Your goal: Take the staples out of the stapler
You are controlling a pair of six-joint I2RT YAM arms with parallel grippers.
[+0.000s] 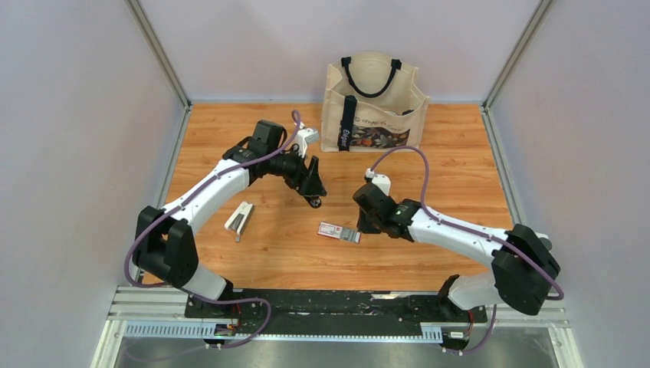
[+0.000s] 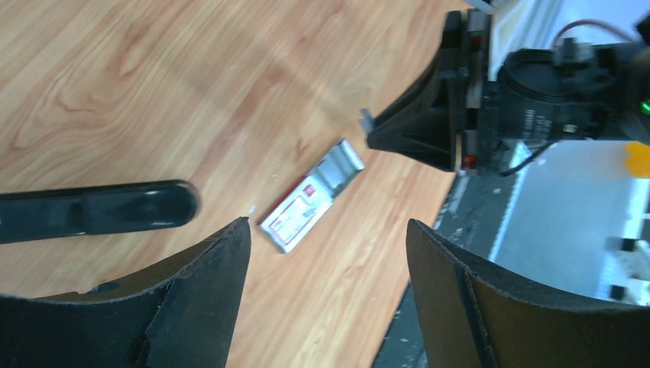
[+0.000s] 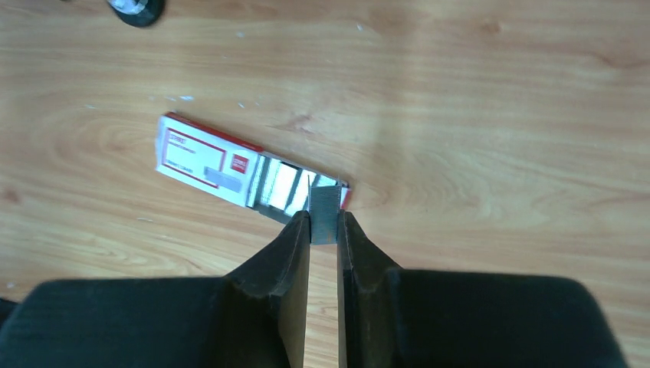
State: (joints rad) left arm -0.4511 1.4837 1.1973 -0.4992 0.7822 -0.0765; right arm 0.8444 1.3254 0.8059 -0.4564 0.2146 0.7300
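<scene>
Wood table [image 1: 452,161], tote [image 1: 373,103] at back. Right gripper [image 3: 324,224] clamped on staples [image 3: 325,203], strip end over box [image 3: 203,157] tray just ahead of fingertips. Left gripper [image 2: 326,241] spread wide, empty. Stapler [image 1: 240,218] well apart, beside left arm. Extraction apparently done; left to do: release.

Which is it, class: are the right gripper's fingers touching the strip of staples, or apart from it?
Touching. The right wrist view shows the staples pinched between both fingers of the right gripper, with no gap on either side.
</scene>
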